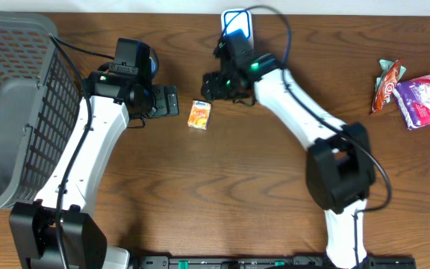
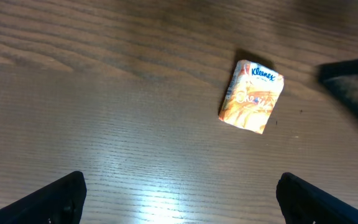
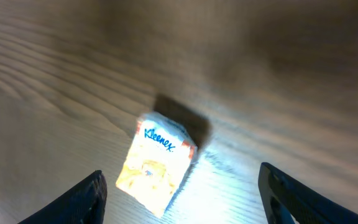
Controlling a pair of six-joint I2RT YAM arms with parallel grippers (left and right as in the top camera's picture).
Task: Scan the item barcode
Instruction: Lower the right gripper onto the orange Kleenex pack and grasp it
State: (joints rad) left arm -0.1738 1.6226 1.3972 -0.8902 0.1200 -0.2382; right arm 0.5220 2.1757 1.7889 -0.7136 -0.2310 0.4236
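Lying flat on table (image 1: pixel 222 187), Kleenex pack (image 1: pixel 199 114) between my two tools. Left tool (image 1: pixel 169 100) at pack's 10 o'clock, spread wide, empty. Right tool (image 1: pixel 216 86) at 1 o'clock, spread too, holding nothing.

Tissue pack (image 3: pixel 157 165) blurry, R wrist

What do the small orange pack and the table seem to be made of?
Orange pack: probably thin printed plastic film over soft tissues; it is slightly glossy, wrinkled, marked Kleenex. Table: wood or wood-look laminate; brown grain lines, smooth sheen under the light.
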